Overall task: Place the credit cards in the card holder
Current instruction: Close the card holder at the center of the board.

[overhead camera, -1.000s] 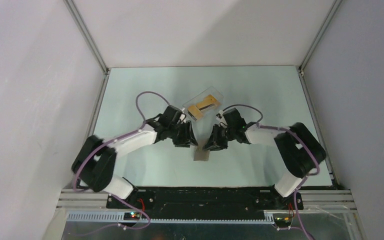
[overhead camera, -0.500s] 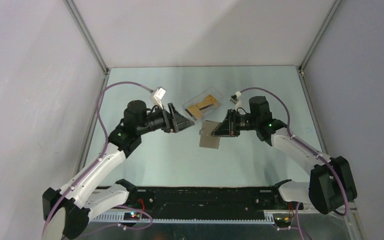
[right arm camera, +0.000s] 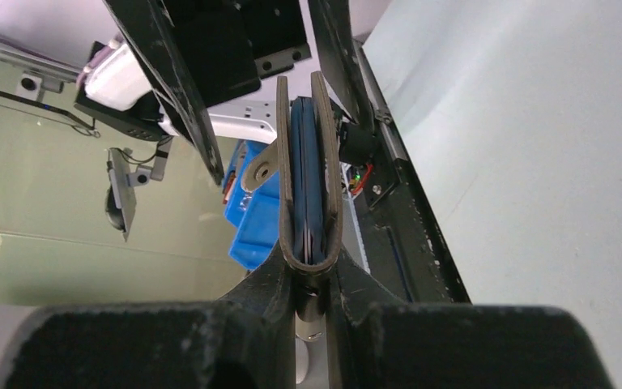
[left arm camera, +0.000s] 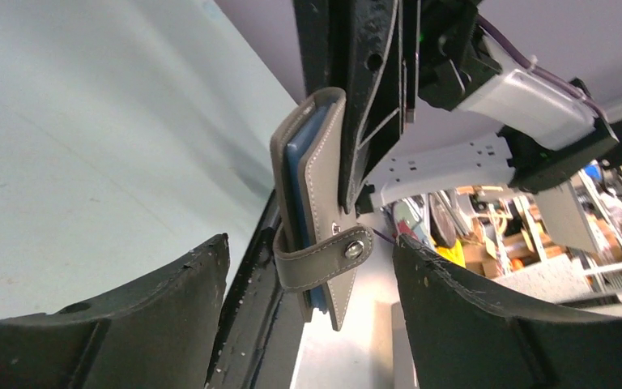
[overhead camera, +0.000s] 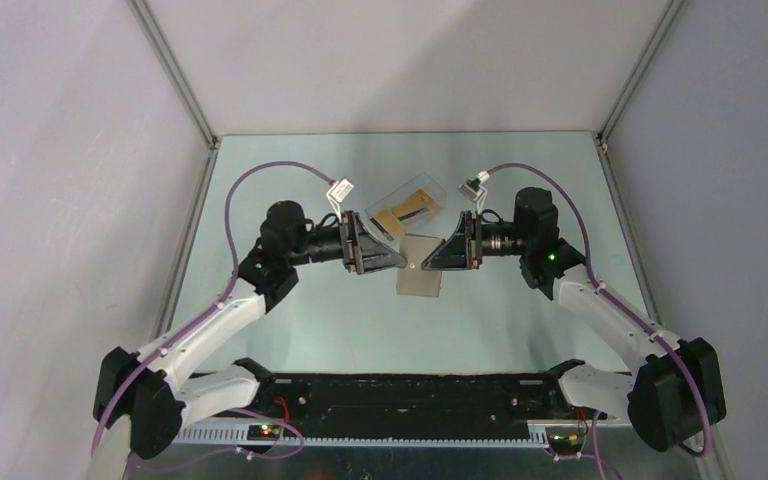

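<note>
Above the middle of the pale green table (overhead camera: pixel 520 170), the flat grey-taupe folding card holder (overhead camera: pixel 420 272) hangs in the air between the two arms, which reach towards each other from either side. The right gripper (right arm camera: pixel 312 271) is clamped on the holder's folded spine edge, one black finger pressed against each cover, as its own wrist view shows. The covers gape slightly at the far end, with blue lining visible between them, and a grey strap with a round metal snap (left arm camera: pixel 356 250) wraps round the free edge. The left gripper (left arm camera: pixel 309 251) stands wide apart, its dark fingers (left arm camera: pixel 154 316) flanking the strap end of the holder without visibly touching it. Behind the grippers, a clear plastic box (overhead camera: pixel 430 190) lies on the table, and the orange-gold plastic credit cards (overhead camera: pixel 400 214) sit inside it, one showing a dark stripe.
</note>
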Controlling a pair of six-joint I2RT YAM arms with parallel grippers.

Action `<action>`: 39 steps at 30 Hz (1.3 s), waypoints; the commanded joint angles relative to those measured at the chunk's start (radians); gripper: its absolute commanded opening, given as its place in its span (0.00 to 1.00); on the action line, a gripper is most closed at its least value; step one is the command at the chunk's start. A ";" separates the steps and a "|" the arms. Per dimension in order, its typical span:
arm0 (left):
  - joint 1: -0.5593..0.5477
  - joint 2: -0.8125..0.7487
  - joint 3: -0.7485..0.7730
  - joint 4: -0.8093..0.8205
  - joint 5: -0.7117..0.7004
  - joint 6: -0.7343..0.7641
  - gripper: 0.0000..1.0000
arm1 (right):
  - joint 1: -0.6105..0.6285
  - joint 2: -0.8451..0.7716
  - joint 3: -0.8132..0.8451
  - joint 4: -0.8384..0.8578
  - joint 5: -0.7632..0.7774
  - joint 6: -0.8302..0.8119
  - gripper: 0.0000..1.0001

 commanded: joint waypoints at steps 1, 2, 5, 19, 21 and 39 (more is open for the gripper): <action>-0.035 0.032 0.039 0.122 0.092 -0.056 0.78 | -0.001 -0.026 0.010 0.136 -0.039 0.088 0.00; -0.039 0.033 0.039 0.133 0.093 -0.066 0.77 | -0.002 -0.025 0.011 0.157 -0.041 0.106 0.00; -0.040 0.036 0.033 0.156 0.094 -0.089 0.73 | -0.003 -0.021 0.010 0.194 -0.042 0.141 0.00; -0.045 0.059 0.033 0.222 0.100 -0.159 0.60 | 0.004 -0.018 0.016 0.125 0.023 0.130 0.00; -0.045 0.053 0.030 0.223 0.100 -0.160 0.62 | 0.011 -0.022 0.035 0.041 0.061 0.084 0.00; -0.045 0.056 0.029 0.273 0.096 -0.207 0.43 | 0.030 -0.009 0.069 -0.087 0.170 0.030 0.00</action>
